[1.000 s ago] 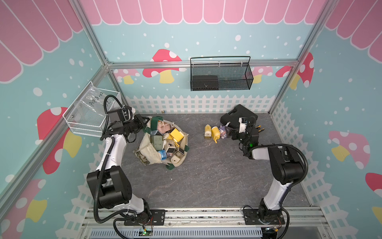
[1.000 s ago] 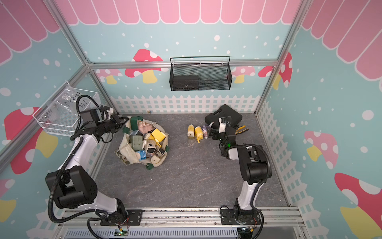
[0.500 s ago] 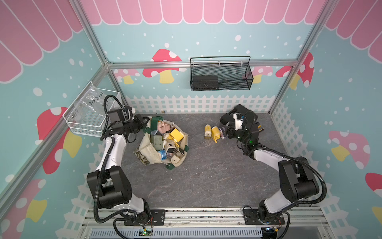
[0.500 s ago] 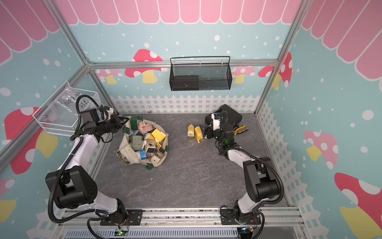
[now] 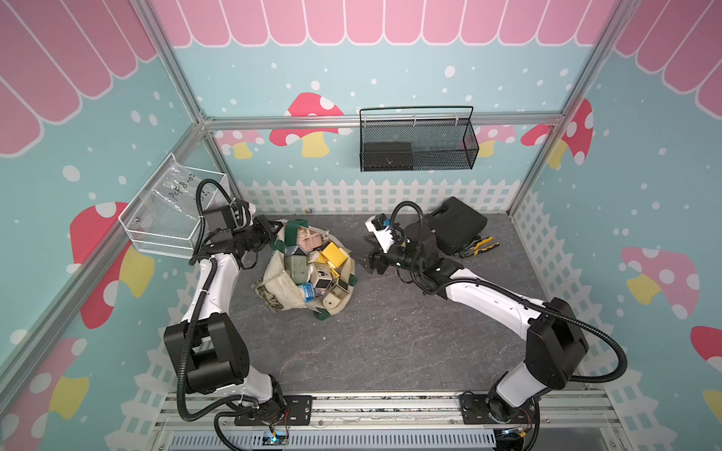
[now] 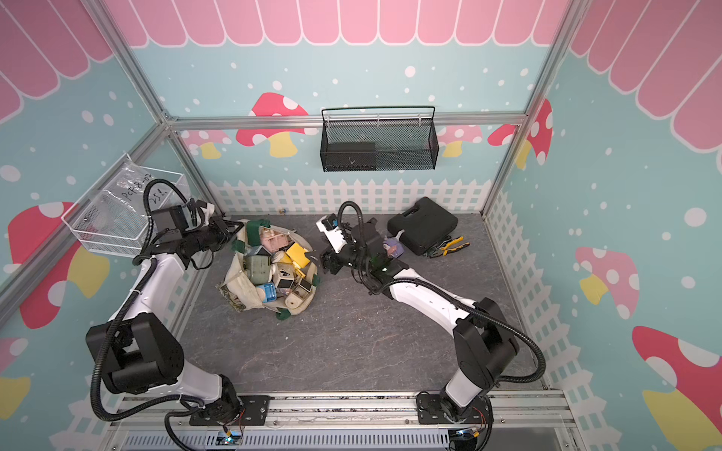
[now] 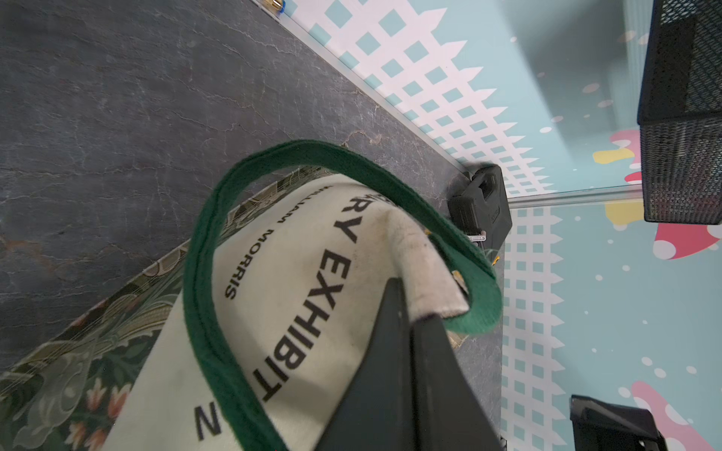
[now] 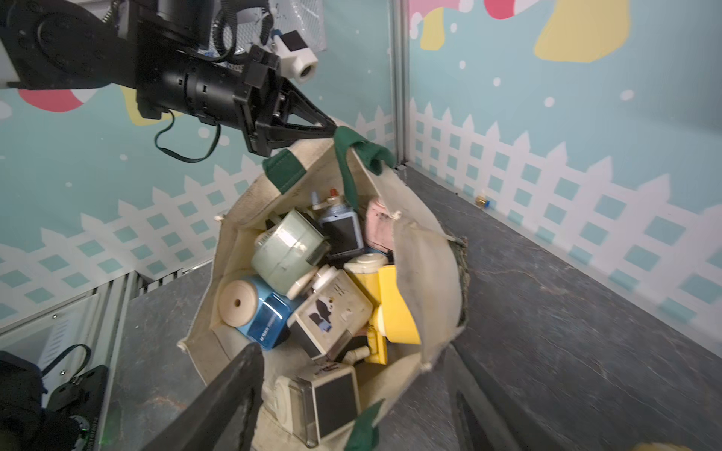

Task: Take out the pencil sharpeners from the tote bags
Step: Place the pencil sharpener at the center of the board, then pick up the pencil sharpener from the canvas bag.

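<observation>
The cream tote bag (image 5: 278, 289) (image 6: 241, 291) with dark green straps lies open at the left of the grey floor. It is full of pencil sharpeners: yellow (image 5: 334, 254), sage green (image 8: 287, 250), blue (image 8: 261, 316), pink (image 5: 308, 244) and beige (image 8: 332, 316). My left gripper (image 5: 273, 230) (image 7: 410, 308) is shut on the bag's rim by a green strap (image 8: 347, 146) and holds it up. Just right of the bag's mouth my right gripper (image 5: 371, 265) (image 8: 351, 349) is open with nothing held. A purple sharpener (image 6: 392, 246) lies on the floor behind the right arm.
A black plastic case (image 5: 457, 230) and yellow-and-black pliers (image 5: 482, 246) lie at the back right. On the back wall hangs a black mesh basket (image 5: 418, 144). A white wire basket (image 5: 168, 218) sticks out from the left wall. A small brass fitting (image 5: 308, 211) sits by the fence.
My right arm has swung left from the sharpeners at the back right to the bag's mouth, and its jaws have narrowed a little. The left arm and the bag have stayed put.
</observation>
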Motion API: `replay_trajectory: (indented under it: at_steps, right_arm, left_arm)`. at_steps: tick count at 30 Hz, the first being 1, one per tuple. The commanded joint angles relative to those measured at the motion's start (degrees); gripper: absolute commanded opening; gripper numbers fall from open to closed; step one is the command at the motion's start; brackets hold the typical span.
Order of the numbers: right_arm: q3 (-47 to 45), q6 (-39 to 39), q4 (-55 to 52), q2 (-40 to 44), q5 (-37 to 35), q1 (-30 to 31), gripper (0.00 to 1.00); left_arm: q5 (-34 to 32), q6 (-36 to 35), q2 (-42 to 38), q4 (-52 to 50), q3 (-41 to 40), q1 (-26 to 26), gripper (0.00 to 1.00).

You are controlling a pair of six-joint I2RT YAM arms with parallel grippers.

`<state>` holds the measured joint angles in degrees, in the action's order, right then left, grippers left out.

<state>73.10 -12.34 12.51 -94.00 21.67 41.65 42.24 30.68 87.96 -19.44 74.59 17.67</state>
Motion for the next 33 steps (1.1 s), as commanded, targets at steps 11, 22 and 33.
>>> replay_trajectory:
  at_steps: [11,22,33]
  right_arm:
    - [22.1,-9.4,-9.8,-20.6,4.2,5.9,0.79]
    - [34.1,-18.6,-12.1,-31.3,3.5,8.9,0.87]
    - [44.4,-27.5,-13.1,-39.5,0.3,10.0,0.97]
  left_arm:
    - [0.7,0.4,-0.5,2.3,0.2,1.1,0.0]
    - [0.7,0.5,-0.8,2.3,0.2,1.1,0.0]
    - [0.7,0.6,-0.9,2.3,0.2,1.2,0.0]
